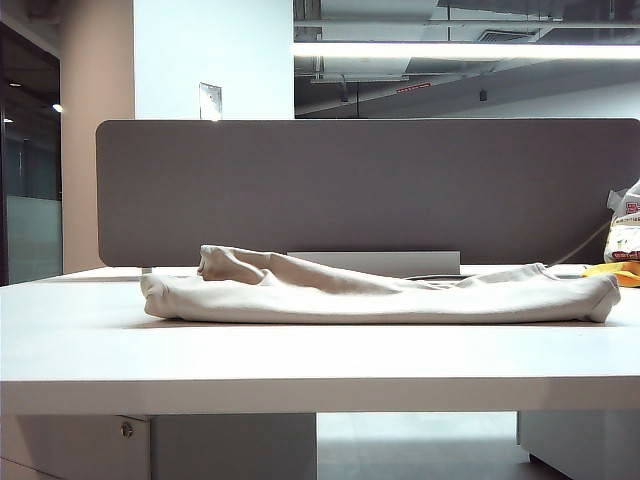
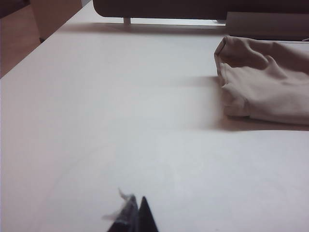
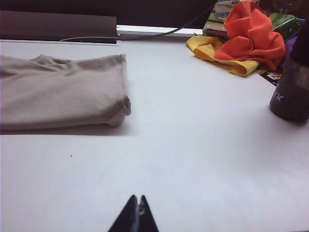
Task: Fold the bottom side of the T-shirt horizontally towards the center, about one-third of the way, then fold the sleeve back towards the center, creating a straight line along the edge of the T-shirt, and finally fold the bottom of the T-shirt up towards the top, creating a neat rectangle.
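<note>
The beige T-shirt [image 1: 380, 292] lies folded into a long low band across the white desk, one end lumpy at the left. Its left end [image 2: 263, 84] shows in the left wrist view, its right end [image 3: 63, 92] in the right wrist view. The bottom of the T-shirt cannot be told apart in the folds. My left gripper [image 2: 136, 199] is shut over bare desk, well short of the shirt, with a wisp of fluff on one fingertip. My right gripper [image 3: 137, 198] is shut too, over bare desk in front of the shirt's right end. Neither gripper shows in the exterior view.
A grey partition [image 1: 370, 190] stands behind the desk [image 1: 320, 355]. At the back right lie orange and yellow cloths [image 3: 241, 41] and packets. A dark cylindrical object [image 3: 292, 82] stands at the right edge. A cable [image 3: 159, 33] runs along the back.
</note>
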